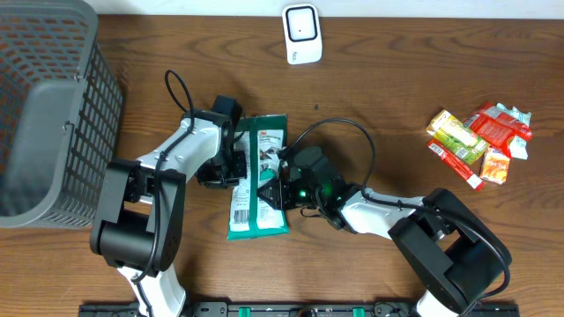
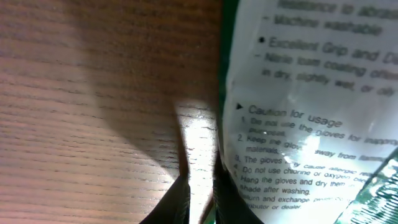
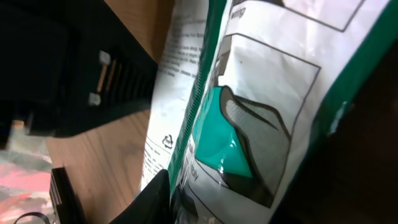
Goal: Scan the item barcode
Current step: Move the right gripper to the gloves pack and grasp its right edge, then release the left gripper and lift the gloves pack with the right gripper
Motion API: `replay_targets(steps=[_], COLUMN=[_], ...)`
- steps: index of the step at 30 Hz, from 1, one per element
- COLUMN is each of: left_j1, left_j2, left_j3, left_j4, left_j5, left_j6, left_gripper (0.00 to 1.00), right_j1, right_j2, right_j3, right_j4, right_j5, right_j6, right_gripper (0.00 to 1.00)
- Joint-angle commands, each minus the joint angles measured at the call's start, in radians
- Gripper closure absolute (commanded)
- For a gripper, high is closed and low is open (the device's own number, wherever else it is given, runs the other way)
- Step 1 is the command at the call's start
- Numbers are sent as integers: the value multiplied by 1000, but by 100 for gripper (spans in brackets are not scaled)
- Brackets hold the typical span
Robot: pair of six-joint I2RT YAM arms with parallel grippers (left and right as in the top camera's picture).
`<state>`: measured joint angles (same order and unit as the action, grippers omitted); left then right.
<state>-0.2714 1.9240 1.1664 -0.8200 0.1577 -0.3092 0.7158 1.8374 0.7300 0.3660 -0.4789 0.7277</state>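
Glove pack [image 1: 257, 180] sits mid-table, well short of the white scanner [image 1: 301, 33] at the far edge. The left pincer [image 1: 231, 167] is narrow, seemingly pinching the pack's left edge. The right pincer [image 1: 284, 189] straddles the middle seam; how firmly, I cannot tell. Nothing scanned yet, I'd judge.

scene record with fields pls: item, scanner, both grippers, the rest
item: green-and-white plastic glove package on the brown wooden table
scanner: small white boxy device at the far edge, apart from the package
left gripper: nearly closed at the package's left edge
right gripper: jaws at its middle seam, grip unclear
other: grey mesh basket left, colourful snack packets right
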Motion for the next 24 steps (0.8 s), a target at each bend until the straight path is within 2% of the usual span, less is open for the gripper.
replay_targets(steps=[1, 4, 6, 9, 10, 11, 13, 19, 24], left_j1=[-20, -20, -20, -20, -20, -20, -20, -14, 37], left_j2=[90, 90, 88, 76, 68, 55, 25, -125, -309], left_j3=[-52, -52, -51, -50, -50, -50, -50, -47, -39], left_j4=[55, 52, 52, 52, 52, 52, 52, 61, 63], left_j5=[45, 45, 45, 44, 44, 44, 44, 43, 40], left_j6=[27, 28, 34, 43, 43, 43, 43, 42, 31], left_gripper=[84, 84, 84, 84, 83, 83, 78, 77, 77], right_j1=[13, 13, 13, 12, 11, 11, 11, -14, -75], right_j2=[5, 5, 5, 5, 4, -1, -17, -120, -233], right_j3=[1, 1, 1, 1, 1, 1, 1, 5, 72], right_j4=[24, 24, 24, 21, 16, 10, -5, -114, -412], right_j5=[10, 0, -23, -55, -67, -77, -76, -72, -40], right_j6=[-31, -41, -75, -93, -93, -93, -102, -214, -352], right_gripper=[70, 77, 85, 91, 97, 99, 99, 99, 99])
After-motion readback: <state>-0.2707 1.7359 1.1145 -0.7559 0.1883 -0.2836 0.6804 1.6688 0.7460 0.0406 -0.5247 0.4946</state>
